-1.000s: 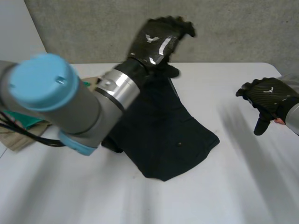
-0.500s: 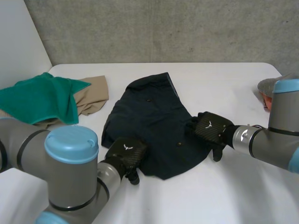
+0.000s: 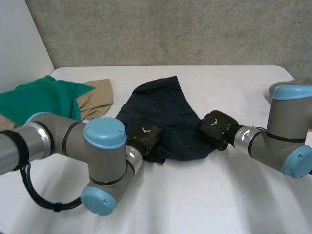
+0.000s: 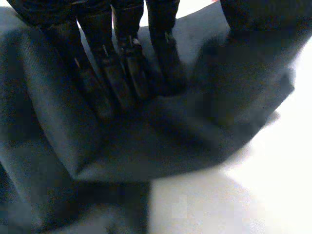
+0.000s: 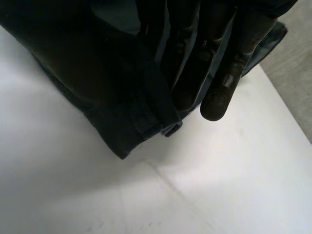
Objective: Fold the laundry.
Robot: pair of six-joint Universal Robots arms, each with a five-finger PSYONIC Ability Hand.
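Note:
A dark navy garment (image 3: pixel 163 114) lies rumpled in the middle of the white table (image 3: pixel 195 204). My left hand (image 3: pixel 145 136) is on its near left edge. In the left wrist view its fingers (image 4: pixel 122 73) dig into a raised fold of the garment (image 4: pixel 146 151), with the thumb (image 4: pixel 253 19) on the fold's other side. My right hand (image 3: pixel 218 126) is at the near right corner. In the right wrist view its fingers (image 5: pixel 214 105) curl over the hemmed edge of the garment (image 5: pixel 97 83), which bunches under the palm.
A green cloth (image 3: pixel 44 100) lies over a tan cloth (image 3: pixel 100 97) at the table's far left. A grey object (image 3: pixel 277 88) sits at the right edge behind my right arm. A concrete wall runs along the back. Bare table lies in front of the garment.
Both hands have closed on the garment's near edge. The left hand moved away from me with the near left corner, so the near edge now lies bunched farther up the table.

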